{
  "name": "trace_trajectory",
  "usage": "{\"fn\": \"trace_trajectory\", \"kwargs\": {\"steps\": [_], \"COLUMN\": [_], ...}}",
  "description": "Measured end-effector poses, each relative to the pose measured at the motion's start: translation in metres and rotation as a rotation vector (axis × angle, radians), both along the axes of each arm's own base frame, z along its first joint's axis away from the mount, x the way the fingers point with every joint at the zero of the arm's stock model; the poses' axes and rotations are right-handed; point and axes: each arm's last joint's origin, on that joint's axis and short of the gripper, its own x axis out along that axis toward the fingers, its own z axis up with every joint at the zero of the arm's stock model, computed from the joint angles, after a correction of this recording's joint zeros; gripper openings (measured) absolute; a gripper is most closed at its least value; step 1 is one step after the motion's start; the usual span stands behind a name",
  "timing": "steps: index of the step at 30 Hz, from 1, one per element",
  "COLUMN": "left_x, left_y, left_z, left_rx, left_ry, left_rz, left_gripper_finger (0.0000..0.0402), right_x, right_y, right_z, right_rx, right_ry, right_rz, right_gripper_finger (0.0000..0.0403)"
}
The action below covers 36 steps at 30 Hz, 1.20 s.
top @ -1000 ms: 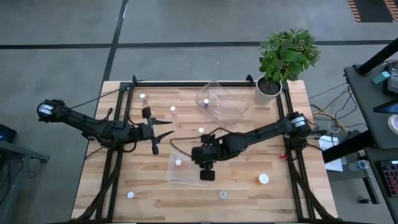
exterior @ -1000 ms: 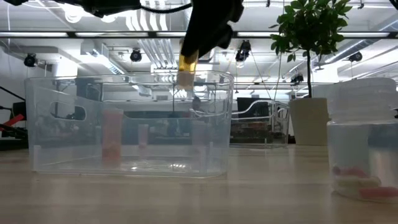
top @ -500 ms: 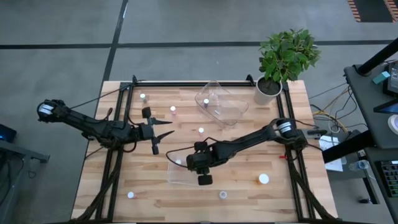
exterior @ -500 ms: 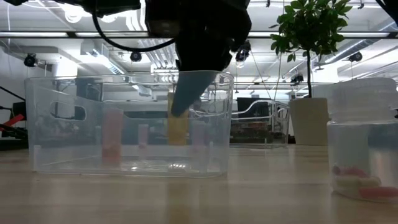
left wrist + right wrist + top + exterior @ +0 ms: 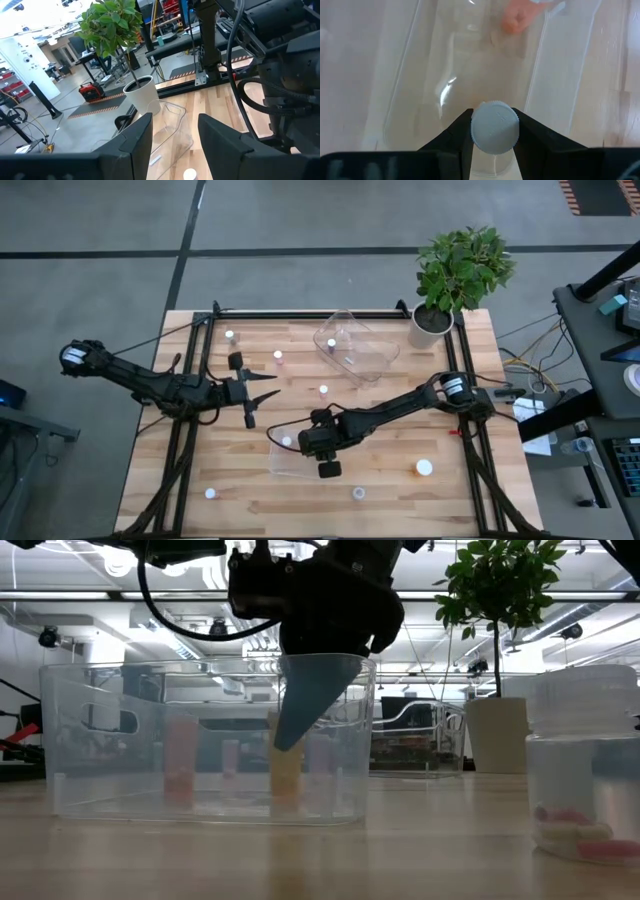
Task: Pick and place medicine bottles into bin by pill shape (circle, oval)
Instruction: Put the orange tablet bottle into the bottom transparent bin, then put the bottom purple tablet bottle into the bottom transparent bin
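Observation:
My right gripper reaches down into the near clear bin and is shut on an orange medicine bottle with a white cap. A second, pinkish bottle stands in that bin. My left gripper waits open and empty at the table's left. More white-capped bottles stand on the table, and one stands in the far bin. My right gripper pinches the bottle by the sides of its white cap between its two fingers. The fingers come from above, pointing down. The bottle stands upright inside the near bin, its base down at the bin's floor.
More bottles stand near the table's front edge; one shows large in the low view. A potted plant stands at the far right corner. The far bin is tipped at an angle.
My right gripper has gone down into the near bin and a little toward the table's left, still shut on the orange bottle. The bottle has come from above the bin's rim down to its floor, staying upright.

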Motion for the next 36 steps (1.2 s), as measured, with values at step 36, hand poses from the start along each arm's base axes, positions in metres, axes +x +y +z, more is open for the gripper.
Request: {"fn": "trace_trajectory", "kwargs": {"steps": [36], "left_x": [0.000], "left_y": [0.000], "left_z": [0.000], "left_rx": [0.000], "left_ry": [-0.001], "left_rz": [0.000], "left_gripper_finger": [0.0143], "right_x": [-0.072], "right_y": [-0.018], "right_z": [0.103], "right_rx": [-0.059], "right_ry": [-0.196], "right_rz": [-0.116], "right_gripper_finger": [0.0191]}}
